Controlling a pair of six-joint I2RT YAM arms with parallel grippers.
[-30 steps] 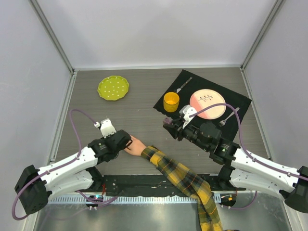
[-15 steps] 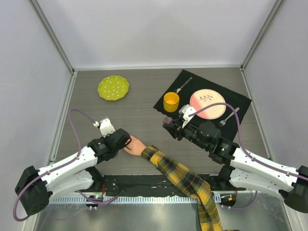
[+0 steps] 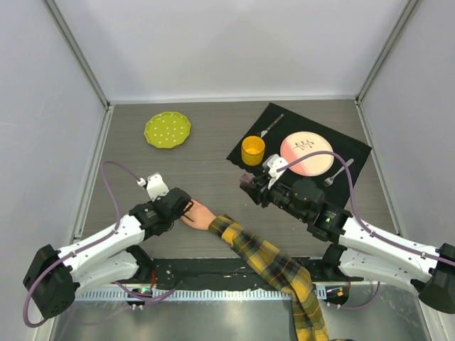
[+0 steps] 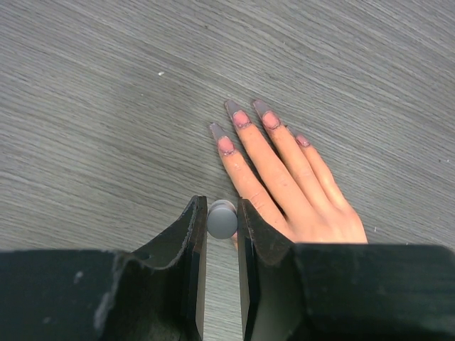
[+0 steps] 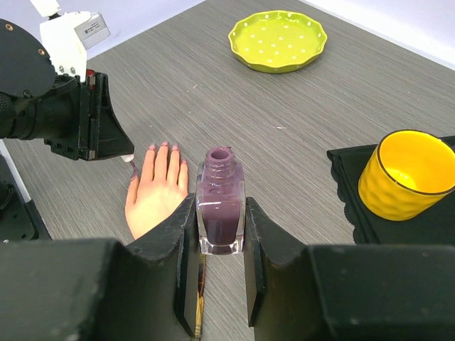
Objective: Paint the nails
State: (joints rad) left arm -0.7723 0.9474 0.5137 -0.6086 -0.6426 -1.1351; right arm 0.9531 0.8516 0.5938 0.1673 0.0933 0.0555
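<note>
L jaws pinch grey cap (image 4: 222, 220), prob. brush's, near nails (image 4: 242, 118); R jaws clamp polish bottle (image 5: 220, 202).

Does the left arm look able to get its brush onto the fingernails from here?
Probably yes. The left gripper, shut on the brush cap, sits right beside the mannequin hand, and the nails face up with nothing covering them.

A lime-green dotted plate (image 3: 167, 130) lies at the far left of the grey worktop (image 3: 206, 160). At the far right, a black mat (image 3: 348, 144) carries a yellow cup (image 3: 253, 150), a pink plate (image 3: 306, 155), a fork (image 3: 272, 125) beyond the cup and a second fork (image 3: 333, 177) just right of this plate.
</note>
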